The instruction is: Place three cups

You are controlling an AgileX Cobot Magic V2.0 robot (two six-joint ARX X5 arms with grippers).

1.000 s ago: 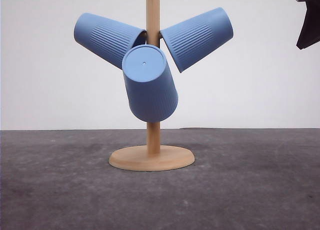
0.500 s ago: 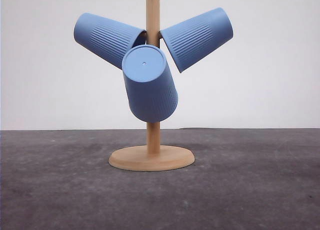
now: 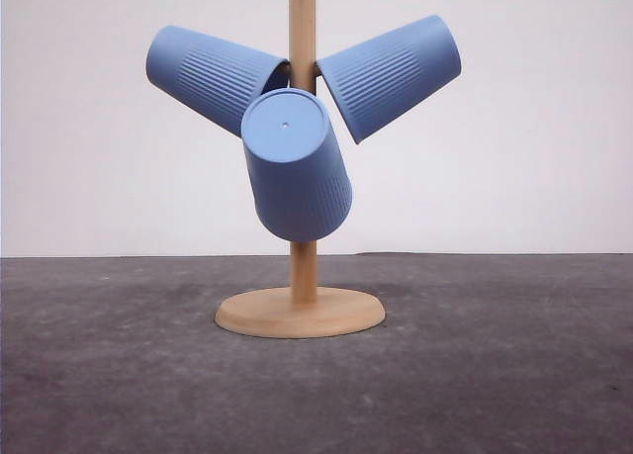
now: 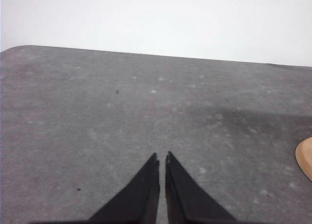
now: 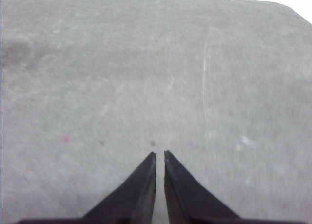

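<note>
Three blue ribbed cups hang mouth-inward on a wooden stand. One cup (image 3: 213, 75) points up-left, a second cup (image 3: 391, 73) points up-right, and a third cup (image 3: 295, 167) hangs in front with its flat base toward the camera. My left gripper (image 4: 162, 158) is shut above bare grey table, nothing between its black fingers. My right gripper (image 5: 160, 154) is also shut over bare table, holding nothing.
The wooden stand has an upright pole (image 3: 303, 24) and a round base (image 3: 300, 313) at the table's middle. An edge of that base (image 4: 305, 158) shows in the left wrist view. Grey tabletop (image 3: 495, 375) spreads around it, with a white wall behind.
A dark gripper seen at the upper right of the front view one second ago has left that view. The cups and stand have not moved.
</note>
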